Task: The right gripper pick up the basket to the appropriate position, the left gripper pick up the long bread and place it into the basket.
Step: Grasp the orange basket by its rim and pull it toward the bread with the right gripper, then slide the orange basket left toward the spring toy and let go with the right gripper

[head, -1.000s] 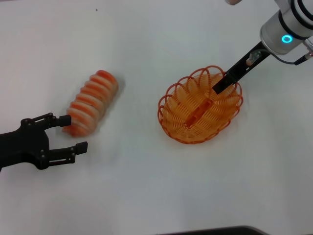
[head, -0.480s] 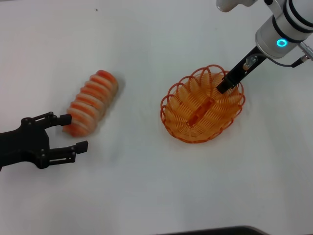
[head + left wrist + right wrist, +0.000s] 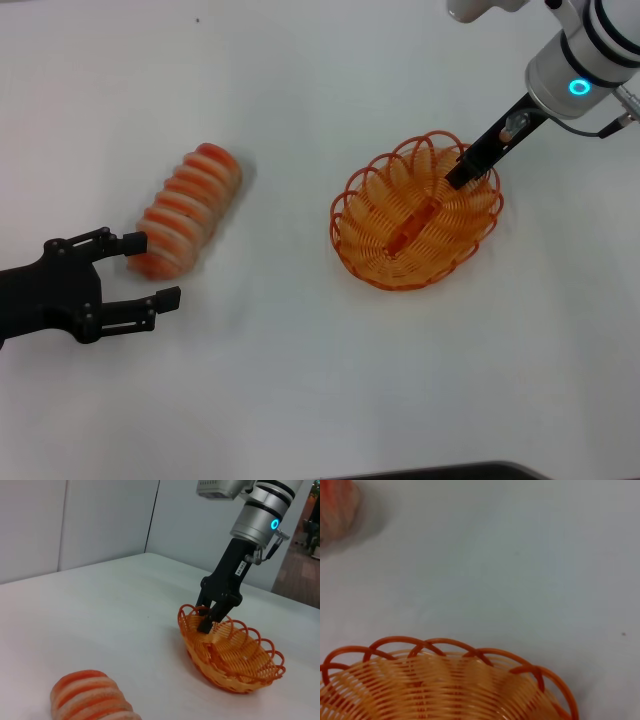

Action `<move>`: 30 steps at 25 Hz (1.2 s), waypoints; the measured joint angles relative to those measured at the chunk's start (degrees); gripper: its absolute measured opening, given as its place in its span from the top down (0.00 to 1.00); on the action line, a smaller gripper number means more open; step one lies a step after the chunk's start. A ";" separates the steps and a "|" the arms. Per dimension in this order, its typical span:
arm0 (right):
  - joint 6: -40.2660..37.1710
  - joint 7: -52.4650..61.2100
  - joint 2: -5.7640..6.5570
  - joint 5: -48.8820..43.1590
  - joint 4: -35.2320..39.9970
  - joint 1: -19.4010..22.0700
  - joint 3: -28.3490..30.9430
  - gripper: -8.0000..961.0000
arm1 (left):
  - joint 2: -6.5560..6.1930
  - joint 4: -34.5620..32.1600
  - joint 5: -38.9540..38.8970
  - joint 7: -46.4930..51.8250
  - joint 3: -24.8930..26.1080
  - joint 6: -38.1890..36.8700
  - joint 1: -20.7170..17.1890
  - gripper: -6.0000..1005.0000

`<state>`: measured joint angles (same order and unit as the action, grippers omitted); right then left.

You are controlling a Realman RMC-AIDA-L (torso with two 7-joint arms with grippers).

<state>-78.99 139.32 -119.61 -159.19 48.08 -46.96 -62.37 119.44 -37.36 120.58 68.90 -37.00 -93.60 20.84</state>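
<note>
The orange wire basket [image 3: 336, 228] sits right of centre in the head view. My right gripper [image 3: 462, 172] comes down from the upper right and is shut on its far rim. In the left wrist view the right gripper [image 3: 206, 622] pinches that rim and the basket [image 3: 222, 674] still sits on the table. The long bread [image 3: 188, 207], cream with orange stripes, lies at the left on the table. Just below its near end, my left gripper [image 3: 150, 270] is open and holds nothing. The bread [image 3: 90, 697] also shows in the left wrist view, and the basket's scalloped rim [image 3: 445, 645] in the right wrist view.
The white table [image 3: 280, 380] runs between the bread and the basket and in front of both. A dark edge [image 3: 430, 472] shows at the table's near side. Grey wall panels [image 3: 75, 525] stand behind the table in the left wrist view.
The right gripper has shifted the basket slightly to the right and away. The left gripper and the bread have not moved.
</note>
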 joint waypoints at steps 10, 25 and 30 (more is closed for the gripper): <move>-4.59 -0.38 0.68 5.11 -0.51 1.52 11.76 0.80 | 0.00 -0.05 -0.01 0.00 0.09 -0.09 0.00 0.13; -8.80 1.58 5.20 18.55 -9.15 6.24 24.62 0.90 | 0.00 -0.14 -0.17 -0.04 0.43 -0.19 0.74 0.13; -7.81 6.75 5.08 18.90 -9.87 6.24 26.15 0.89 | 0.00 -1.06 -0.22 -0.07 0.69 -0.19 0.88 0.13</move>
<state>-86.81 146.08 -114.53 -140.29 38.21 -40.72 -36.22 119.44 -38.41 120.37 68.83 -36.31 -93.79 21.72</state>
